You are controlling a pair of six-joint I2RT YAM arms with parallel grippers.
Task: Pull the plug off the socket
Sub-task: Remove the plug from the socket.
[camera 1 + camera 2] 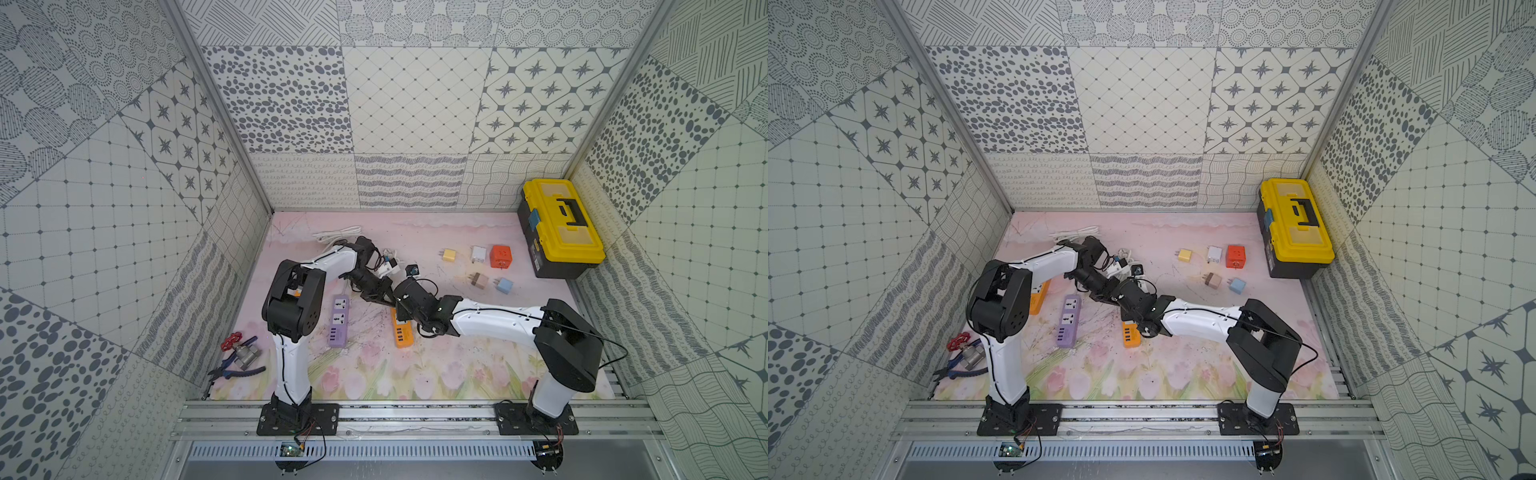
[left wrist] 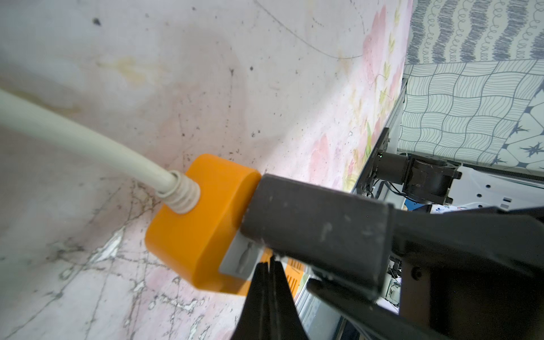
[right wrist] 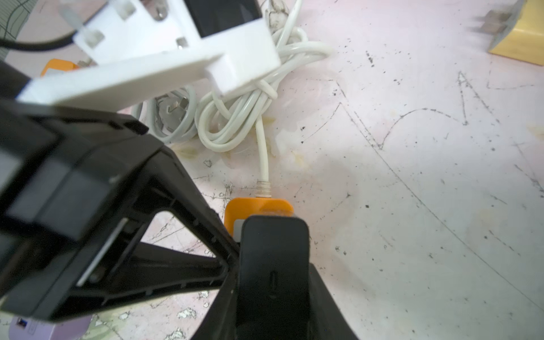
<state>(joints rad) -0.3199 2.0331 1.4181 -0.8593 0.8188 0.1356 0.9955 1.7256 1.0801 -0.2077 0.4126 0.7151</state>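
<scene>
Two claws crowded the orange power strip (image 1: 403,334), which lay flat mid-workspace with its long axis running from the cable (image 3: 263,159) end back toward the robot. The right claw (image 3: 273,282) was clamped on the black plug (image 3: 273,241), seated in the strip's face near that cable end. The left claw (image 2: 268,269), pinched fully shut and empty, appeared to press its tip on the strip just beside the plug. The pull likely needed to go straight off the face.
</scene>
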